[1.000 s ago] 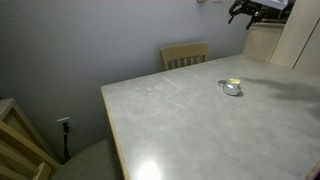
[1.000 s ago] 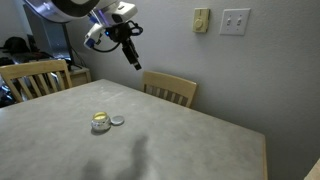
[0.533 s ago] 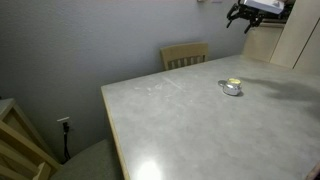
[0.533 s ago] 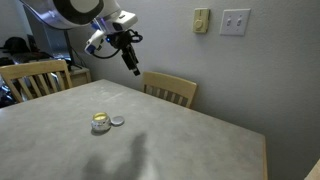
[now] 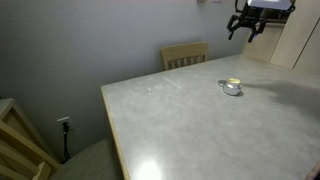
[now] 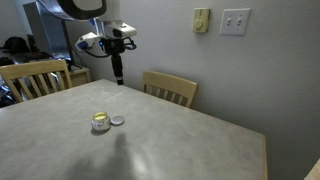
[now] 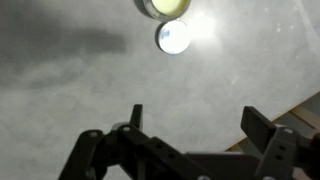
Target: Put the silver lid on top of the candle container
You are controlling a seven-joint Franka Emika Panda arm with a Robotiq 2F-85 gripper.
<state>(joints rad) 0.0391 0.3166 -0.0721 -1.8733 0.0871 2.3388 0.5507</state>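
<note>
The candle container (image 6: 100, 121) is a tiny round tin with pale wax, standing on the grey table (image 6: 170, 145). The silver lid (image 6: 117, 121) lies flat on the table, touching or nearly touching the tin's side. Both show in an exterior view as a small pair, container (image 5: 232, 83) and lid (image 5: 233, 90). In the wrist view the container (image 7: 166, 7) is at the top edge and the lid (image 7: 173, 38) lies just below it. My gripper (image 6: 117, 78) hangs open and empty high above the table, well apart from both; its fingers (image 7: 192, 118) show open in the wrist view.
A wooden chair (image 6: 168, 89) stands at the table's far side against the wall, another chair (image 6: 35, 78) at one end. Wall switches (image 6: 235, 21) are on the wall. Wooden slats (image 5: 18, 140) stand beside the table's near corner.
My gripper has come down a little and has shifted sideways, closer to above the candle and lid. The lid and container have not moved.
</note>
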